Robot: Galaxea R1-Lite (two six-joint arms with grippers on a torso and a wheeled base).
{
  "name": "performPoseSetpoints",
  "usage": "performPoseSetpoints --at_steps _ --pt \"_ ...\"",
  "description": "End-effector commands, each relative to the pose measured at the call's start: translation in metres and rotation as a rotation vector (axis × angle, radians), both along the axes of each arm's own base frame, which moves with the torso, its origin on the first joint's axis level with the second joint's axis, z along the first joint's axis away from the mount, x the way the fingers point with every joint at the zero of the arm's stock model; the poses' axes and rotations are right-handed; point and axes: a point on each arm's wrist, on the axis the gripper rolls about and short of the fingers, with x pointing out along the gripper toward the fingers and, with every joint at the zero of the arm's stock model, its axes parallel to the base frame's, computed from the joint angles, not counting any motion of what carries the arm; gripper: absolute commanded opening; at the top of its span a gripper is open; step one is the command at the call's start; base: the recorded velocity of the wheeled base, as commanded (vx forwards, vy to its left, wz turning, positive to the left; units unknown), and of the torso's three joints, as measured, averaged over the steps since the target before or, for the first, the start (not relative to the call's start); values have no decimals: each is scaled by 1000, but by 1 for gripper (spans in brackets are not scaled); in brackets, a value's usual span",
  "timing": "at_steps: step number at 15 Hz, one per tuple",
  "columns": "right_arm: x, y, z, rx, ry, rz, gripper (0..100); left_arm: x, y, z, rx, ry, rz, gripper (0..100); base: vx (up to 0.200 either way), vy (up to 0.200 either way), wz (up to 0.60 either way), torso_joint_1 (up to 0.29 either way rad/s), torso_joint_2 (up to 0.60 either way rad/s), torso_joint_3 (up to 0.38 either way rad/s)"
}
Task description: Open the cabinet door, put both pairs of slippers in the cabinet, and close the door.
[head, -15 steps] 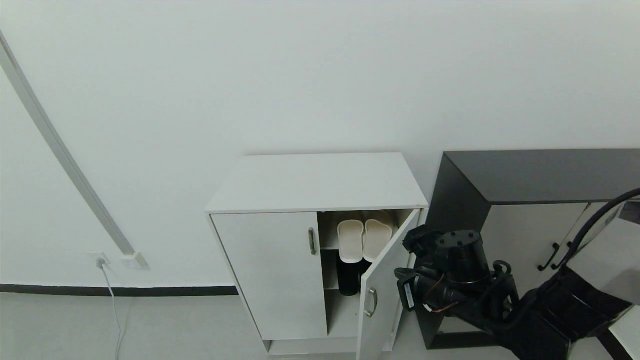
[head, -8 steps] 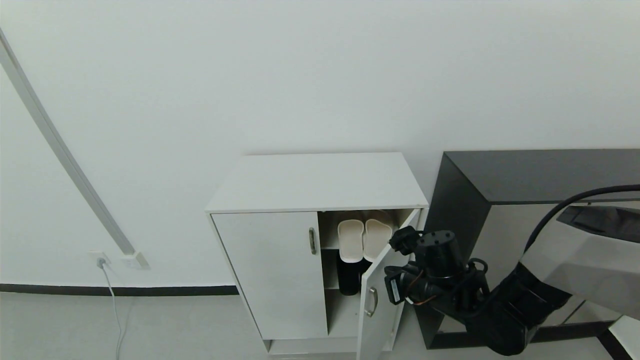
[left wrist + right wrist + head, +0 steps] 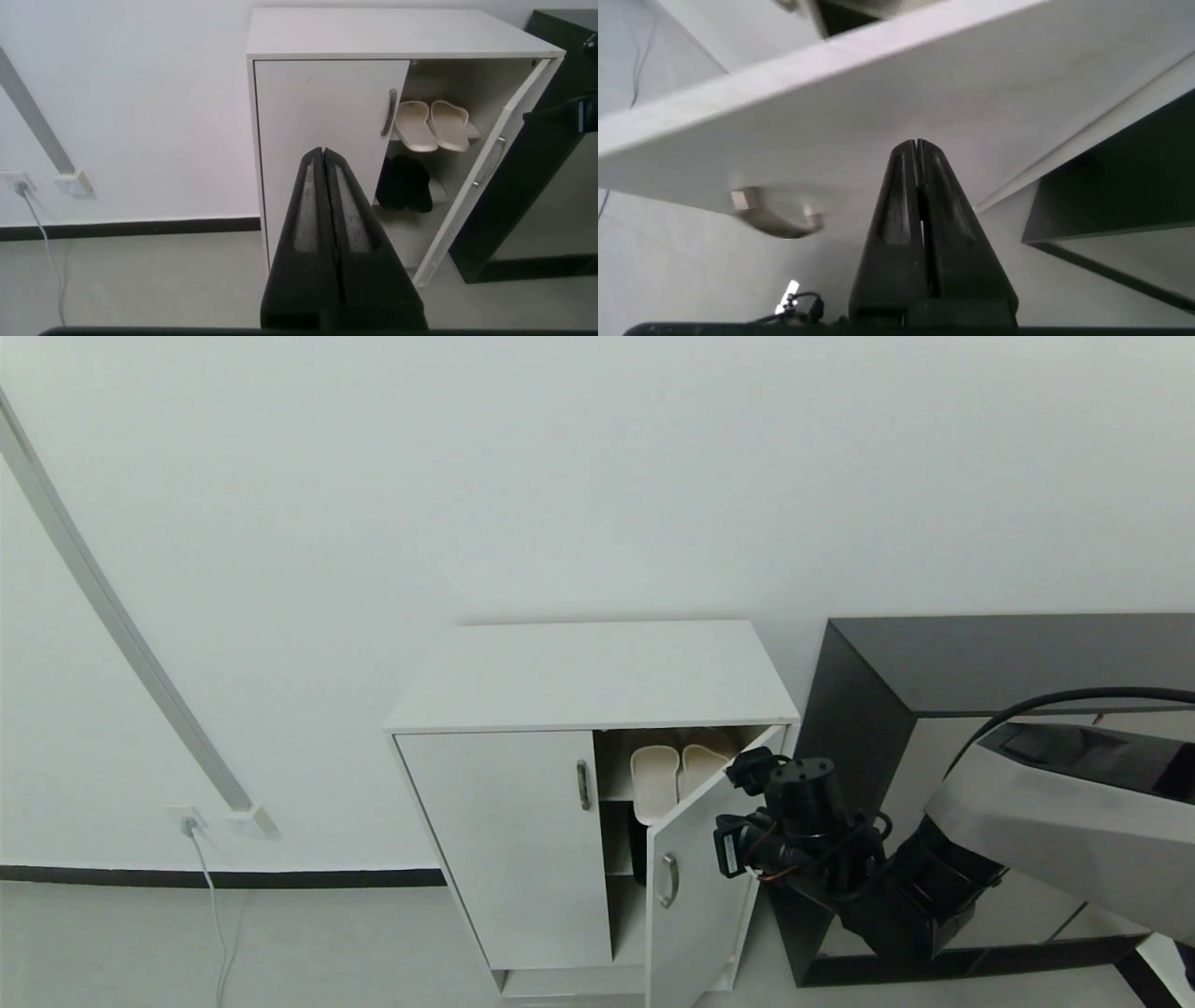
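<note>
Door (image 3: 695,887) of the cabinet (image 3: 597,677) stands half open — my right gripper (image 3: 918,146), fingers together, has its tip against the outer face. White slippers (image 3: 655,782) sit on the cabinet's upper shelf, black slippers (image 3: 405,182) just below. Left gripper (image 3: 323,154) — closed, empty — hovers before the cabinet.

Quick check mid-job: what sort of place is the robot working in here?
Probably an indoor entryway or plain test room: a white shoe cabinet with beige slippers on a shelf stands against a bare white wall, beside a dark cabinet, with a wall socket near the floor.
</note>
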Motion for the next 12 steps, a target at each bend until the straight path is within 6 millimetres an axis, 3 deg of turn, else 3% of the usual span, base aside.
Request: performPoseSetpoints --at_steps 1,12 --pt "7 0 -10 -6 8 -9 0 0 0 0 0 1 0 0 0 0 0 0 0 0" --pt "47 1 -18 28 -50 -61 0 0 0 0 0 1 0 0 0 0 0 0 0 0"
